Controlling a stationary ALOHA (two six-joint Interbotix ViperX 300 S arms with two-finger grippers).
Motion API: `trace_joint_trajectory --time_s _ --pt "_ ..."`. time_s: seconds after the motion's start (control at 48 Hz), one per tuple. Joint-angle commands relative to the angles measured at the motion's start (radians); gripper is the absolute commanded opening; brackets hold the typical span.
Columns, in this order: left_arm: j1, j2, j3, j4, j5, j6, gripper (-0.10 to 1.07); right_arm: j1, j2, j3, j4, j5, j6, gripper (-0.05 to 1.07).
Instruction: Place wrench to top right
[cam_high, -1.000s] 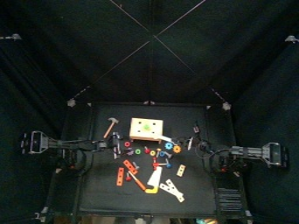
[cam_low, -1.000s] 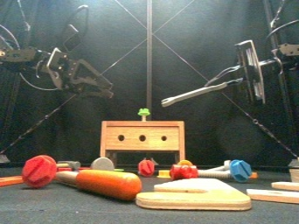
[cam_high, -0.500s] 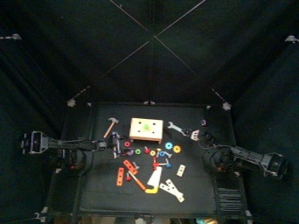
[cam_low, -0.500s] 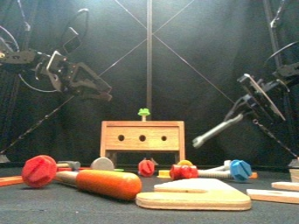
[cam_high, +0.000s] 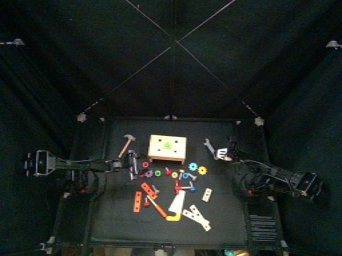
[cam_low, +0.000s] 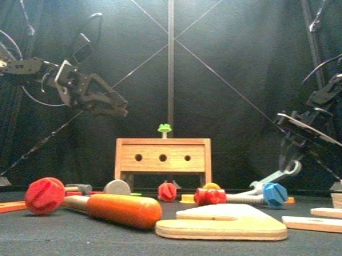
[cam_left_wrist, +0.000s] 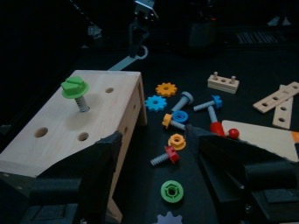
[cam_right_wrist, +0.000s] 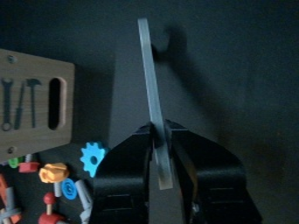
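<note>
Black curtains (cam_high: 171, 40) pen in the small dark table (cam_right_wrist: 239, 70). On its left side, the left gripper (cam_left_wrist: 162, 149) hangs clear of the surface with its jaws spread wide and nothing between them. It is well apart from the task's thing and looks to be resting.

Ahead of it stands the tan wooden block (cam_left_wrist: 70, 122), with a green bolt (cam_left_wrist: 73, 87) screwed into its top. Loose cogs and bolts lie scattered on the nearer side of the block.

Further right, in the table's far right quarter, the right gripper (cam_right_wrist: 160, 131) is plainly the nearer arm. Its jaws press against both flanks of the wrench (cam_right_wrist: 149, 79), pinching its near end. The wrench's long axis runs straight out ahead of this gripper. It slants down, so the far tip is on or just above the table, with a shadow close beside it.

The block's end and a blue cog (cam_right_wrist: 93, 156) lie off to one side of the gripper, apart from the wrench. Ahead of the tip and on the other side, only bare table shows.

Nothing seems to block a release here. The likely risk is dragging the wrench along when the gripper lifts away.
</note>
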Motion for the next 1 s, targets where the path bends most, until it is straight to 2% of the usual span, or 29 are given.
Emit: trace_joint_trajectory --time_s 0.0,0.146,0.271,0.458,0.667,0.979 --pt "0.006 0.0 -0.011 -0.002 -0.006 0.0 0.94 0.003 -0.009 -0.014 -0.003 0.011 -0.002 0.7" --pt "0.006 -0.002 -0.011 -0.002 -0.005 0.0 0.94 0.008 -0.009 -0.018 -0.015 0.023 -0.002 0.81" --pt "0.006 0.0 -0.011 -0.002 -0.005 0.0 0.94 0.014 -0.009 -0.026 -0.025 0.028 -0.002 0.86" --pt "0.008 0.0 -0.009 -0.002 -0.003 0.0 0.94 0.038 -0.005 -0.048 -0.032 0.034 -0.003 0.86" --pt "0.006 0.0 -0.009 -0.002 -0.005 0.0 0.94 0.103 -0.005 -0.074 -0.101 0.034 -0.002 0.86" --pt "0.006 -0.002 0.005 -0.02 0.002 -0.005 0.94 0.218 -0.005 -0.097 -0.15 0.034 -0.003 0.86"
